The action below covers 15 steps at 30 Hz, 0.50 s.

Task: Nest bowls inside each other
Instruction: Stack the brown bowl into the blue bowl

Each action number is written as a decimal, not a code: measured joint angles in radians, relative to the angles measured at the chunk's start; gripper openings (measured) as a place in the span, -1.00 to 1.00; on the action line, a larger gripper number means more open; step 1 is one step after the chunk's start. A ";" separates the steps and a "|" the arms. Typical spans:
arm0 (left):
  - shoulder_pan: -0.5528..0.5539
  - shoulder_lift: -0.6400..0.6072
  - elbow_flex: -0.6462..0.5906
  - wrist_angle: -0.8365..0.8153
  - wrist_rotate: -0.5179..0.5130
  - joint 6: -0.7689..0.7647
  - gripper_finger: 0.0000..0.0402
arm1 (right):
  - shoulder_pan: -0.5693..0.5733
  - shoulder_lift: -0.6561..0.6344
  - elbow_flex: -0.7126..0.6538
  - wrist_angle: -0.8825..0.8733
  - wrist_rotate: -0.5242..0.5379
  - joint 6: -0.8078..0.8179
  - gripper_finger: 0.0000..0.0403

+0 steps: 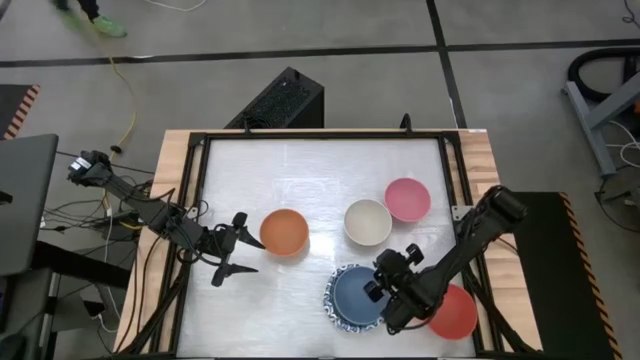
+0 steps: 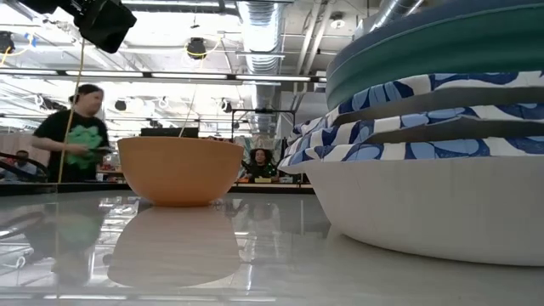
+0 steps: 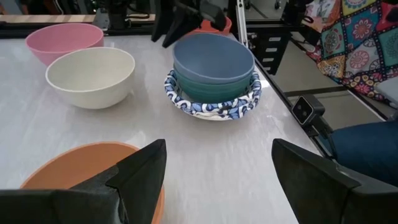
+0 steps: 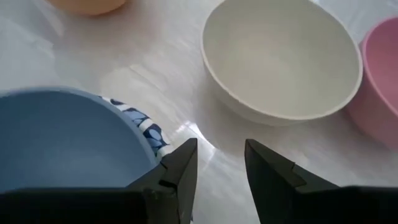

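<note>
A stack of nested bowls point(image 1: 355, 295) stands at the near middle of the table. A blue bowl point(image 3: 213, 59) is on top, a green one lies under it, and blue-patterned white bowls point(image 2: 425, 195) are at the bottom. The orange bowl point(image 1: 285, 232), cream bowl point(image 1: 367, 222), pink bowl point(image 1: 407, 199) and red bowl point(image 1: 455, 315) each stand alone on their bases. My right gripper point(image 4: 221, 171) hovers open just beside the stack's right rim, with only table between its fingers. My left gripper point(image 1: 228, 255) waits open left of the orange bowl.
A black frame point(image 1: 320, 135) rims the white table. The red bowl lies partly under my right arm at the near right corner. Bare table shows between the orange bowl and the stack, and along the far side. People stand in the room beyond the table point(image 2: 81, 127).
</note>
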 joint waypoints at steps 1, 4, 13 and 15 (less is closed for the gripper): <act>0.000 0.000 0.000 0.000 0.000 0.000 0.40 | -0.004 0.008 0.001 0.005 -0.004 0.000 -0.24; 0.000 0.000 0.000 0.000 0.000 0.000 0.40 | -0.004 0.028 0.002 0.010 -0.029 0.000 -0.24; 0.000 0.005 0.000 0.000 -0.030 -0.002 0.40 | -0.003 0.036 0.060 -0.065 0.014 -0.004 -0.24; 0.001 0.018 0.000 -0.002 -0.061 -0.008 0.40 | -0.003 0.036 0.098 -0.106 0.030 -0.014 -0.24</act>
